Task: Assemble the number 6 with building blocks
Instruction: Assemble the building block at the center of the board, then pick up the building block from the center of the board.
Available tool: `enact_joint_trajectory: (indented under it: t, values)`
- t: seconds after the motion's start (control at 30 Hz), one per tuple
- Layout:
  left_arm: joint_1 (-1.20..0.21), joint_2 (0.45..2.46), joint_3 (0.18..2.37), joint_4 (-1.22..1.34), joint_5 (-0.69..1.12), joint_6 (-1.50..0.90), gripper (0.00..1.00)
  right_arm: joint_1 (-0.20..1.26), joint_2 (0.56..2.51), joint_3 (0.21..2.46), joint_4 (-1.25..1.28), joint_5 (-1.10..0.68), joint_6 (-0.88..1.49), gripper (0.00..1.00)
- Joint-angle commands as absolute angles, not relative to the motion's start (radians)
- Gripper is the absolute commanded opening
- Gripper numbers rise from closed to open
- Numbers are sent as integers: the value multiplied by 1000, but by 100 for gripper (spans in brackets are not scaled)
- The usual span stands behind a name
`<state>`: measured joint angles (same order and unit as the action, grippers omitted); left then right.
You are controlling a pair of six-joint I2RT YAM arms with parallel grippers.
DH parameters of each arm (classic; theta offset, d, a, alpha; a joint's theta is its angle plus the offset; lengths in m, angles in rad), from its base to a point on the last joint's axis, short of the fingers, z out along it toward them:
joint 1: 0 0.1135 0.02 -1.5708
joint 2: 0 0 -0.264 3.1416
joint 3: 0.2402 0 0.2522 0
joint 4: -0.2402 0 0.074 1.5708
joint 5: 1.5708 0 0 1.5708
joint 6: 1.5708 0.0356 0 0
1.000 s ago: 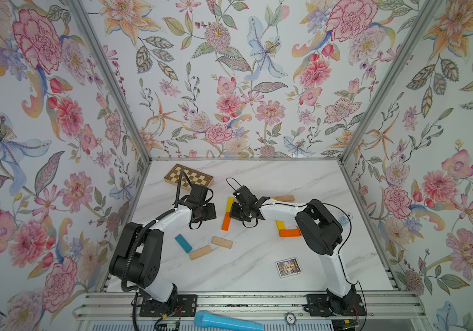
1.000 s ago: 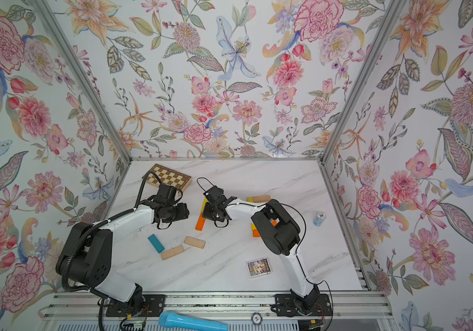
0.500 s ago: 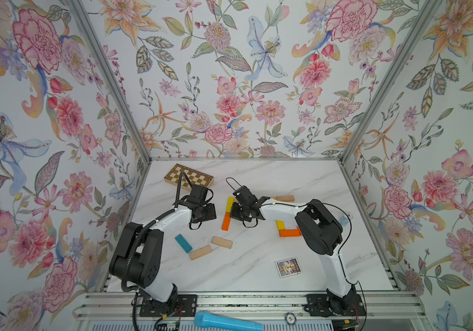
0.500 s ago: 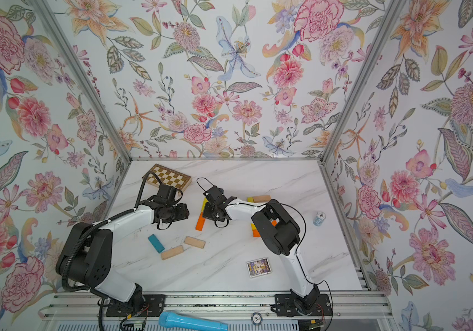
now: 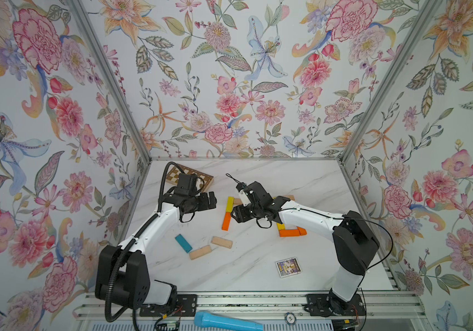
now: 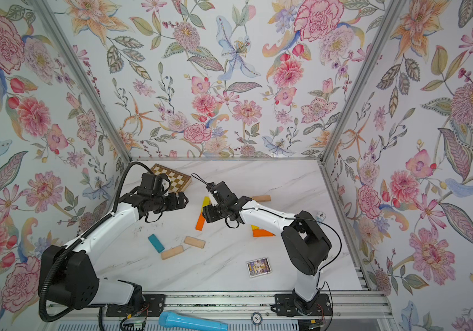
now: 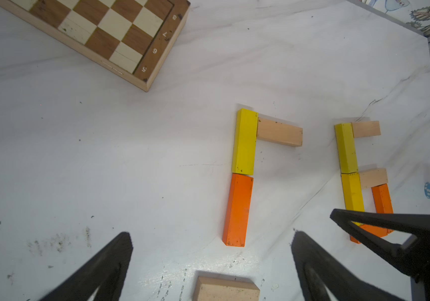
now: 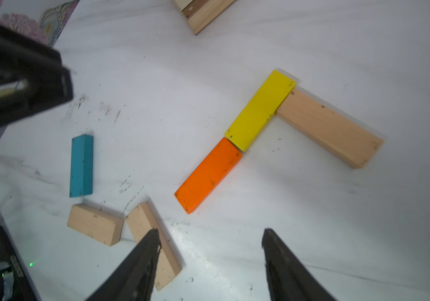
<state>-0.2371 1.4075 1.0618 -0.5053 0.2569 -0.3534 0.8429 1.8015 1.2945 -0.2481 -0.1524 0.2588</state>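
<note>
A yellow plank and an orange plank lie end to end, with a beige plank set square at the yellow one's far end. Beyond them lies a number 6 of yellow, beige and orange planks, mostly under the right arm in both top views. A teal plank and two beige planks lie loose nearer the front. My left gripper hangs open left of the yellow-orange column, holding nothing. My right gripper is open just right of that column, empty.
The chequered board lies at the back left behind the left arm. A picture card lies front right. A blue chip stands near the right wall. A blue cylinder rests on the front rail.
Both grippers have opened wider; the right one was shut a second ago. The arms have risen; the planks have hardly moved.
</note>
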Motion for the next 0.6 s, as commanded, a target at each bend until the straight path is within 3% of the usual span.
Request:
enact_joint_trajectory:
  t: [0.0, 0.23, 0.57]
  values:
    - [-175, 1389, 1061, -595, 265, -284, 99, 889, 1797, 1272, -321, -210, -5, 65]
    - [-62, 1355, 977, -519, 158, -353, 99, 962, 1854, 1290, -368, -251, -182, 65]
    - [8, 1343, 983, -553, -41, -406, 99, 1026, 1972, 1365, -443, -190, -240, 64]
